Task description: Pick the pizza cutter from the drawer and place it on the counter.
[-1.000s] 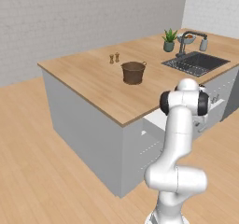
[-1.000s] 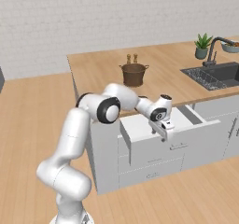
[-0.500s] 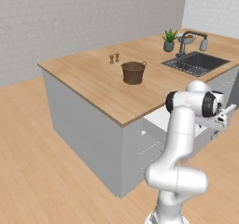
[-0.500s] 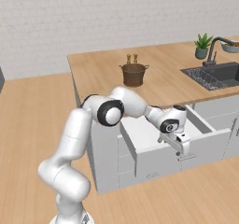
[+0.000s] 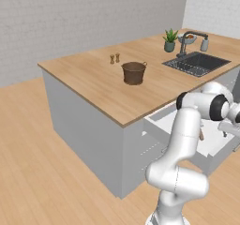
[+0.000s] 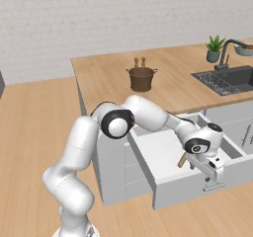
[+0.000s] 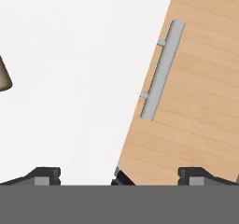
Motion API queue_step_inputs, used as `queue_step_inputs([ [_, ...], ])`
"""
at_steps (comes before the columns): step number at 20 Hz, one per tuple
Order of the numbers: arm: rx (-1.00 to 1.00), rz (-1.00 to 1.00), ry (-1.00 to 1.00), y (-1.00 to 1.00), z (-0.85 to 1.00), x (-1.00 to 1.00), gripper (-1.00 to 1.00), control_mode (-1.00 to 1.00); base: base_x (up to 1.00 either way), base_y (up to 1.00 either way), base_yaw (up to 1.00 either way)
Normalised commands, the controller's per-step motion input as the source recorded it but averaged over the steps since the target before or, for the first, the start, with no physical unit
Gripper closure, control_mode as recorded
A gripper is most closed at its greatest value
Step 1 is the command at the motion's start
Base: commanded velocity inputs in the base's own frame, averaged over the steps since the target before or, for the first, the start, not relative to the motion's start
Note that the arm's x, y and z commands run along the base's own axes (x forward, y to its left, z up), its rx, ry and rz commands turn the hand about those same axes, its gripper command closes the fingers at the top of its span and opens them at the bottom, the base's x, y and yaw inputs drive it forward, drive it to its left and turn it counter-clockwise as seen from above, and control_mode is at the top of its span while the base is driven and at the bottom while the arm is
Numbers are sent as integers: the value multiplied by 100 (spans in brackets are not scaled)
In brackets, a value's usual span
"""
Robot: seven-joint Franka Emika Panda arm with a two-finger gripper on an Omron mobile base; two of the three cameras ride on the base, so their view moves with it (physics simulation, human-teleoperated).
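Right base view: drawer [image 6: 163, 154] is sitting pulled out from the island cabinet under the counter [image 6: 173, 85], pale and shallow, front panel facing the floor side. Arm is reaching down over the drawer's front edge, gripper [image 6: 213, 181] hanging just at the front rim, near the middle. Pizza cutter [image 6: 182, 160] is lying inside the drawer, only its brown handle showing just beside the wrist; the round head is hidden behind the arm.

Left base view: drawer [image 5: 164, 121] is showing open beneath the counter [image 5: 108, 83], arm covering most of it; a bit of brown handle [image 5: 201, 136] is peeking beside the forearm.

Hand view: camera is looking down past the drawer front, white drawer [image 7: 79, 64] surface on the left, wooden floor [image 7: 200, 106] on the right, grey bar handle [image 7: 161, 71] of the drawer front over the floor. Handle end of the pizza cutter [image 7: 3, 76] is poking in at the left edge. Fingertips [image 7: 44, 174] are sitting wide apart at the bottom, nothing between them.

Pot [image 6: 142, 78], two small shakers [image 6: 139, 61], plant [image 6: 214, 48] and sink [image 6: 225, 80] are resting on the counter, well apart from the drawer.
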Motion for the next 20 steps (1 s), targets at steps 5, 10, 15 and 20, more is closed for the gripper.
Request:
queue_step_inputs([
  [5, 13, 6, -12, 36, 100, 8, -100, -100, 0, 0, 0],
  [10, 3, 20, -2, 19, 51, 56, -100, -100, 0, 0, 0],
  [15, -4, 25, 20, 3, -6, 83, -100, -100, 0, 0, 0],
  [20, 0, 20, 4, 41, -42, 2, -100, -100, 0, 0, 0],
])
